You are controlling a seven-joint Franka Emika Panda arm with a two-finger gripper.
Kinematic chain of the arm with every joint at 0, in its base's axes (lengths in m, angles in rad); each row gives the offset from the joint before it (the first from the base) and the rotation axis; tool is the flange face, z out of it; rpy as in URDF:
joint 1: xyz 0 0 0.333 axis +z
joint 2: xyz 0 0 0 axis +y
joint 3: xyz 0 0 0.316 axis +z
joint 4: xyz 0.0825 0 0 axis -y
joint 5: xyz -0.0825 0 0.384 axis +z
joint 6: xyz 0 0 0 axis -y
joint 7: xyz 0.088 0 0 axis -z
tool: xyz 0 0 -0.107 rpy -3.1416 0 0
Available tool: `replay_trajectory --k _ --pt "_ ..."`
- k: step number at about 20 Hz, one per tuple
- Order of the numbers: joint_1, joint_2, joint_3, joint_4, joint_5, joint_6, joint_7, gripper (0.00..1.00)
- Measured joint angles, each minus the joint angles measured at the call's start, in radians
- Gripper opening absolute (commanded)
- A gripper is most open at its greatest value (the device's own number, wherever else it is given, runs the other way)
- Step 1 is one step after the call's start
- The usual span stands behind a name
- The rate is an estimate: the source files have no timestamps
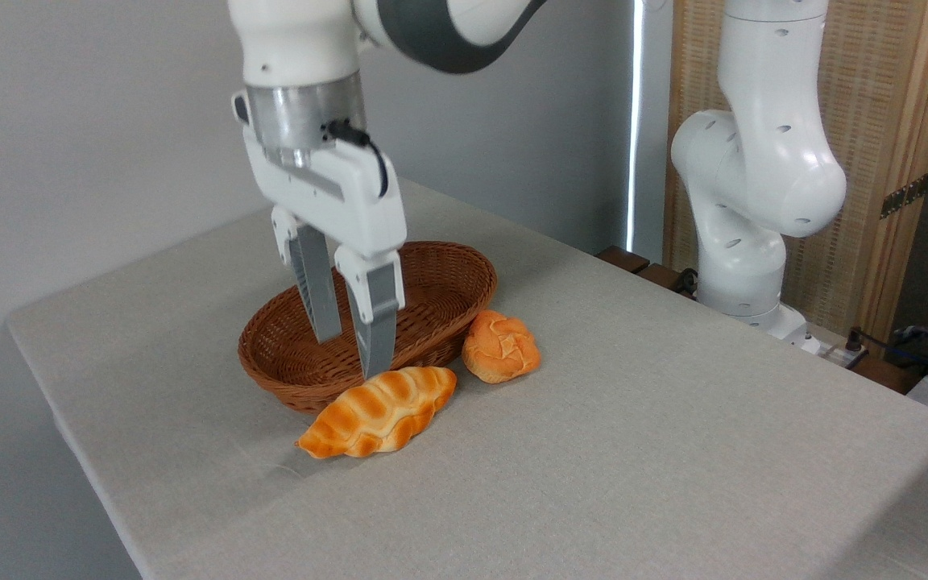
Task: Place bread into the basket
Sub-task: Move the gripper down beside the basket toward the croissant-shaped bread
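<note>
The bread [379, 411], a long golden-orange loaf with pale ridges, lies on the table just in front of the basket [448, 298]. The basket is oval, reddish-brown wicker, and has nothing inside. My gripper [353, 354] hangs point-down over the basket's near rim. Its two grey fingers stand apart with nothing between them. The front fingertip [377, 366] ends above the loaf's top; whether it touches I cannot tell.
A small round orange bun [501, 346] sits on the table against the basket's right end. The arm's white base [746, 266] stands at the table's far right edge. The grey tablecloth [593, 451] stretches out in front and to the right.
</note>
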Motion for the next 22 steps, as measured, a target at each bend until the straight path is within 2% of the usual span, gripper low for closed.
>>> replay_trajectory --k 3,9,13,22 --pt "-0.003 0.043 -0.003 0.010 0.021 0.015 0.000 1.00" --pt "-0.004 0.148 -0.004 0.088 0.024 0.019 0.000 1.00" --pt "-0.009 0.211 -0.012 0.106 0.024 0.080 0.000 1.00" --pt "-0.014 0.248 -0.049 0.112 0.025 0.098 0.000 1.00"
